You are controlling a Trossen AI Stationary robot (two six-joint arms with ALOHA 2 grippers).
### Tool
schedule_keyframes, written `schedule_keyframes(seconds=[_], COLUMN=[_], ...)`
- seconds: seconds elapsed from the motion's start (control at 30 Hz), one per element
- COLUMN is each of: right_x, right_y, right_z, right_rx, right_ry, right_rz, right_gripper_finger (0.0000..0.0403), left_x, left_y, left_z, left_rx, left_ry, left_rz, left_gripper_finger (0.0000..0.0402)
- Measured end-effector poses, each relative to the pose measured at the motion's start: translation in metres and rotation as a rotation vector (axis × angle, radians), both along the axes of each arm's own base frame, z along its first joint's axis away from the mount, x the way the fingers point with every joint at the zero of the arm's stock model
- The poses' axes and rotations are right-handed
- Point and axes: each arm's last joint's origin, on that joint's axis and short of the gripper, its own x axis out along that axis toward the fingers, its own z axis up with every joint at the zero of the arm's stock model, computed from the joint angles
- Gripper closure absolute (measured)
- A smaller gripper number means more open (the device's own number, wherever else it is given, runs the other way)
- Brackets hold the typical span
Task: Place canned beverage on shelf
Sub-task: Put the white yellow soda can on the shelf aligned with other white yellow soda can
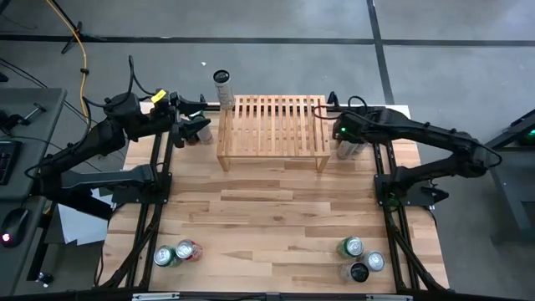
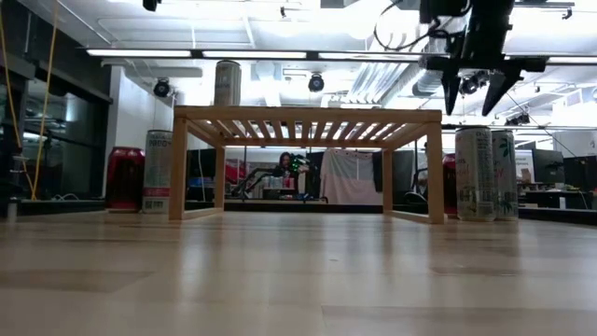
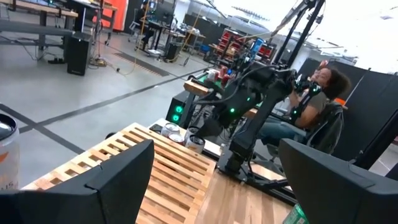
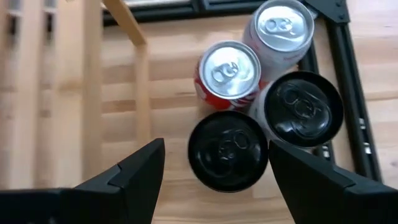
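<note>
Wooden table under everything, pale planks running left to right; black frame rails down both sides.

Shelf standing at the far middle of the table, light wood, slatted top, two side legs; from table height, top bare except for one tall can upright at the far left corner, silver-grey with a dark band.

Left arm reaching in from the left edge, left gripper just beside the shelf's left end, raised off the table, fingers spread wide, nothing between them; red can and pale can standing on the table near that end.

Right arm reaching in from the right edge, right gripper hanging above a tight cluster of four cans by the shelf's right leg, fingers apart, empty, straddling a dark-topped can from above without touching; second dark-topped can touching it; red can with silver lid and silver-topped white can behind.

Two cans at the near left edge; three cans at the near right.

Seated person in the room beyond the table.
</note>
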Motion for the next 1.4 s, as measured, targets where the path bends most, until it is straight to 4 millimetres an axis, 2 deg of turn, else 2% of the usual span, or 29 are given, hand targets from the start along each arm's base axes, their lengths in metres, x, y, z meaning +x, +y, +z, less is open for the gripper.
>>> schedule_keyframes(seconds=[0.3,0.73,1.1,1.4], right_x=[0.001,0.006,0.023,0.028], right_y=[-0.001,-0.004,-0.011,-0.012], right_z=[-0.009,-0.010,-0.031,-0.039], right_rx=[0.023,-0.030,0.005,0.026], right_ry=[0.086,0.032,0.131,0.179], right_rz=[-0.072,-0.166,-0.166,-0.163], right_gripper_finger=[0.0130,0.0130,0.0130,0.0130], left_x=[0.000,0.000,0.000,0.000], left_y=[0.000,0.000,0.000,0.000], left_z=[0.000,0.000,0.000,0.000], left_rx=[0.000,0.001,0.001,0.001], left_ry=[0.000,0.000,0.000,0.000], left_rz=[0.000,0.001,0.000,0.000], left_gripper_finger=[0.0067,0.0067,0.0067,0.0067])
